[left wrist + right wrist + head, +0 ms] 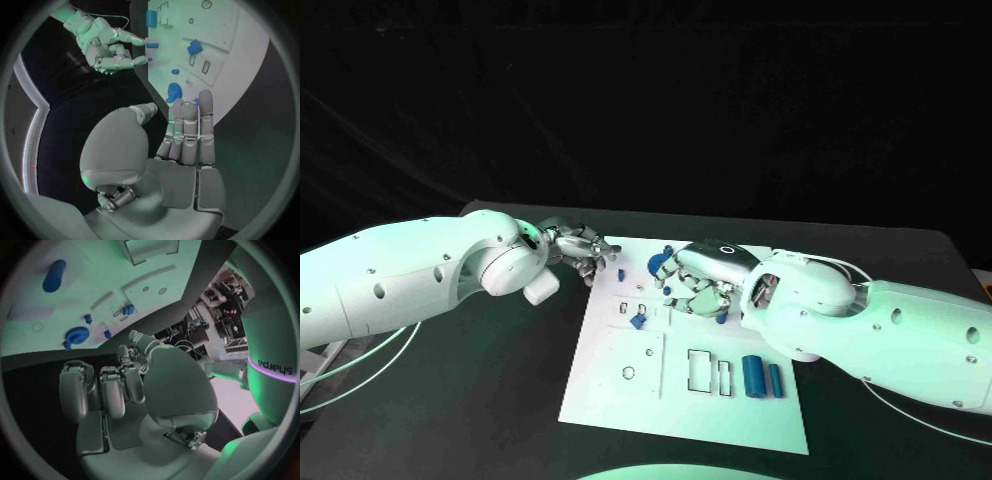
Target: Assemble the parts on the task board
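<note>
The white task board [678,400] lies in the middle of the table. My left hand [581,250] hovers at its far left corner with its fingers [189,131] straight and nothing in them. My right hand [698,276] hangs over the board's far part, fingers [103,390] apart and holding nothing. A blue gear-like part [655,264] sits between the two hands. A blue block [638,320] stands near the board's middle. Two blue cylinders [762,377] lie side by side at the near right. A small blue piece [152,45] sits close to the right hand's fingertips; I cannot tell whether they touch it.
The board has several empty cut-outs, among them rectangular slots [710,370] and a round hole [629,373]. Black table [473,400] surrounds the board on all sides. Both white forearms cross the table's left and right sides.
</note>
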Controlling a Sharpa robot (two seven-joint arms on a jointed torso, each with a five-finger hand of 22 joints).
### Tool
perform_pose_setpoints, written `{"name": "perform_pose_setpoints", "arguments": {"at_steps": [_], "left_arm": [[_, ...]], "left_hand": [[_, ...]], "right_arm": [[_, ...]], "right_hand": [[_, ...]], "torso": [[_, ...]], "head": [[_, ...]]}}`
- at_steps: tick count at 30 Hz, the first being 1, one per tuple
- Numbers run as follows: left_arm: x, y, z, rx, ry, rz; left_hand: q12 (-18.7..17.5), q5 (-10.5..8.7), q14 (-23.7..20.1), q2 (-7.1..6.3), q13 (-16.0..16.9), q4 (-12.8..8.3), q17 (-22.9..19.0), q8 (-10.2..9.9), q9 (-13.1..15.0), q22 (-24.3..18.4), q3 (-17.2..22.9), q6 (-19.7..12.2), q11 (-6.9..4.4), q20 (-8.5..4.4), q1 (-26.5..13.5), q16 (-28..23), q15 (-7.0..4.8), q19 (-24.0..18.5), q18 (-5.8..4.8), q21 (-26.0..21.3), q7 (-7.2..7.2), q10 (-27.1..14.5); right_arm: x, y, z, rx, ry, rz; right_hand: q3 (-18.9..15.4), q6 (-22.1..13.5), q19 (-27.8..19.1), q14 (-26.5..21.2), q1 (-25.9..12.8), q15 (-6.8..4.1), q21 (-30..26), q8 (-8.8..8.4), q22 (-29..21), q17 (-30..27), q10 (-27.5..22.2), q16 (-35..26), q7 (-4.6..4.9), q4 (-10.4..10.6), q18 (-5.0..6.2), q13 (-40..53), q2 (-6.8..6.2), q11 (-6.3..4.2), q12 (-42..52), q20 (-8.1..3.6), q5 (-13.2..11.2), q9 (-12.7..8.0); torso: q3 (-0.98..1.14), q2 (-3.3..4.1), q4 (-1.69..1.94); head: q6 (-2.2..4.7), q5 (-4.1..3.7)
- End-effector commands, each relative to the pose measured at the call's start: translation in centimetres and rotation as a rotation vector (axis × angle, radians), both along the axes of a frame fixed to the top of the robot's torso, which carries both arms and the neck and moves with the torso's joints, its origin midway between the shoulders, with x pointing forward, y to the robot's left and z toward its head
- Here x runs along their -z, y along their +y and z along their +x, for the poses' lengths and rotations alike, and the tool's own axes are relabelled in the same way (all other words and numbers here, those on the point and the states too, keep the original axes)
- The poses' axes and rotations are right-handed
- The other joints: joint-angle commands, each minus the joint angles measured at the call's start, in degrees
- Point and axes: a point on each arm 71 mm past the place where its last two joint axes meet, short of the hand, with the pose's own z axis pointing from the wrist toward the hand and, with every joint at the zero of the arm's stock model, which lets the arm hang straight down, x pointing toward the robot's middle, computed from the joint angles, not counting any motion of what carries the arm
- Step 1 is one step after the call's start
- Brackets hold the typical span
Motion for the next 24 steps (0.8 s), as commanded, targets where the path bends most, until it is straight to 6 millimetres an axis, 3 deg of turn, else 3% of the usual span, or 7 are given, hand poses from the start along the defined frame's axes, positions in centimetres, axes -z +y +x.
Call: {"name": "perform_pose_setpoints", "arguments": {"at_steps": [1,3,7,17,19,24], "left_arm": [[-0.7,0.1,0.2,-0.090,-0.069,-0.100],[-0.9,0.3,0.3,-0.118,-0.092,-0.123],[-1.2,0.5,0.3,-0.169,-0.132,-0.167],[-1.8,0.3,0.3,-0.222,-0.185,-0.265],[-1.8,0.2,0.3,-0.221,-0.188,-0.271],[-1.9,-0.1,0.3,-0.215,-0.191,-0.282]], "left_hand": [[-0.5,0.32,-0.5,-0.27,-0.3,0.1,-0.7,0.3,-0.2,-0.3,-0.4,-0.5,-0.08,0.29,0.2,-0.7,0.08,0.0,0.67,-0.4,-0.04,-0.5],[-0.5,0.35,-0.6,-0.25,-0.6,0.1,-1.0,0.4,-0.3,-0.4,-0.3,-0.5,-0.09,0.31,0.4,-0.9,0.08,0.1,0.68,-0.7,-0.04,-0.6],[-0.6,0.43,-0.6,-0.18,-1.0,0.0,-1.3,0.7,-0.5,-0.7,-0.1,-0.5,-0.16,0.30,1.2,-1.2,0.03,0.4,0.70,-1.1,-0.10,-0.5],[-0.6,0.46,-0.7,-0.12,-1.4,-0.1,-1.7,0.9,-0.7,-1.0,0.2,-0.6,-0.16,0.28,1.8,-1.5,0.01,0.6,0.69,-1.4,-0.09,-0.5],[-0.6,0.47,-0.8,-0.08,-1.5,-0.1,-1.8,1.0,-0.8,-1.1,0.2,-0.7,-0.15,0.28,2.0,-1.7,0.03,0.6,0.69,-1.6,-0.07,-0.6],[-0.6,0.47,-0.8,-0.08,-1.5,-0.1,-1.8,1.0,-0.8,-1.1,0.2,-0.7,-0.15,0.28,2.0,-1.7,0.03,0.6,0.69,-1.6,-0.07,-0.6]], "right_arm": [[1.0,0.9,-0.2,-0.015,-0.077,-0.129],[1.4,1.7,-0.5,-0.025,-0.090,-0.140],[2.0,3.1,-1.0,-0.041,-0.112,-0.152],[3.7,5.4,-1.5,-0.064,-0.125,-0.190],[3.9,5.6,-1.5,-0.064,-0.127,-0.191],[4.2,6.0,-1.6,-0.070,-0.126,-0.196]], "right_hand": [[0.2,-0.5,0.4,5.5,-0.2,-0.32,0.3,-0.61,8.4,12.9,-0.1,0.2,-0.07,-0.2,0.36,6.3,-0.79,-0.21,0.1,-0.11,-0.3,-0.3],[0.2,-0.9,0.4,5.5,-0.5,-0.20,0.3,-0.95,8.5,12.9,-0.1,0.2,0.19,-0.2,0.33,6.3,-1.14,0.00,0.1,-0.07,-0.4,-0.5],[0.3,-1.7,0.5,5.5,-0.5,0.05,0.4,-1.46,8.6,12.9,-0.2,0.2,0.52,-0.5,0.29,6.2,-1.40,0.29,0.0,0.10,-0.3,-0.8],[0.6,-2.6,0.5,5.5,-0.2,0.29,0.3,-2.03,8.6,12.9,-0.4,0.2,0.81,-1.0,0.31,6.0,-1.54,0.56,-0.1,0.32,0.3,-1.2],[0.7,-2.7,0.5,5.5,-0.2,0.33,0.3,-2.12,8.6,12.9,-0.3,0.2,0.86,-1.1,0.30,6.1,-1.50,0.60,-0.1,0.36,0.5,-1.2],[0.8,-2.8,0.5,5.5,-0.1,0.34,0.4,-2.15,8.6,12.9,-0.3,0.2,0.87,-1.2,0.30,6.1,-1.46,0.62,-0.1,0.37,0.5,-1.2]], "torso": [[-0.05,0.05,0.01],[-0.06,0.10,0.02],[0.12,0.05,0.04],[-0.16,0.20,0.02],[-0.07,0.22,-0.04],[-0.07,0.20,0.07]], "head": [[-0.17,0.22],[-0.31,0.48],[-0.60,0.89],[-1.02,1.43],[-1.08,1.57],[-1.38,1.63]]}}
